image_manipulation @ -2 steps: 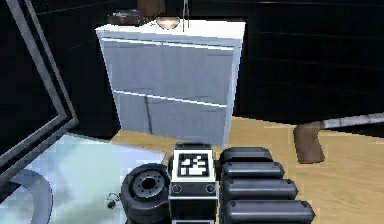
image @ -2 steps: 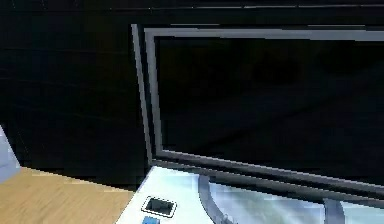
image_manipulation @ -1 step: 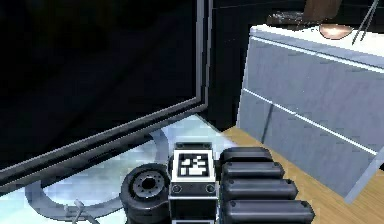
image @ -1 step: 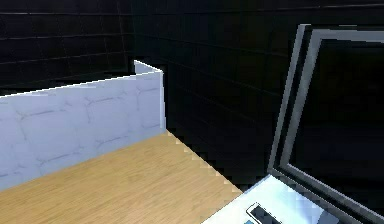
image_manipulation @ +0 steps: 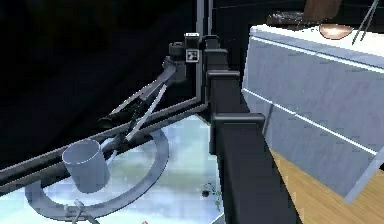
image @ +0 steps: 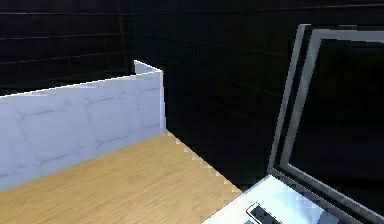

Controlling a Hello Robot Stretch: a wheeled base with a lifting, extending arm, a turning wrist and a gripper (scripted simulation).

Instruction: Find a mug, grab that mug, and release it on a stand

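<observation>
Where arm side view's lower left shows a pale glossy tabletop [image_manipulation: 185, 170], the mug [image_manipulation: 85, 165] stands upright on it: a grey-blue open-topped cylinder, inside a dark curved ring [image_manipulation: 160, 165] on the top. Gripper [image_manipulation: 108, 138] sits just up & right of mug, thin fingers [image_manipulation: 135, 120] slanting down toward it from the dark body. Can't tell if fingers are apart or together, if it holds anything, or if it touches mug. Arm [image_manipulation: 240, 150] = dark square bar from btm edge. Dark rail [image_manipulation: 60, 152] crosses behind table, blk wall [image_manipulation: 60, 60] beyond. At view's right: pale grey cabinet [image_manipulation: 310, 90] w/ brown bowl-like thing [image_manipulation: 335, 32] on top, wood floor [image_manipulation: 335, 195] below. Forward view: wood floor [image: 130, 175], low pale marbled wall [image: 80, 120], blk tiled wall [image: 210, 70], dark grey-framed panel [image: 340, 100] at right over a white surface [image: 290, 205].
</observation>
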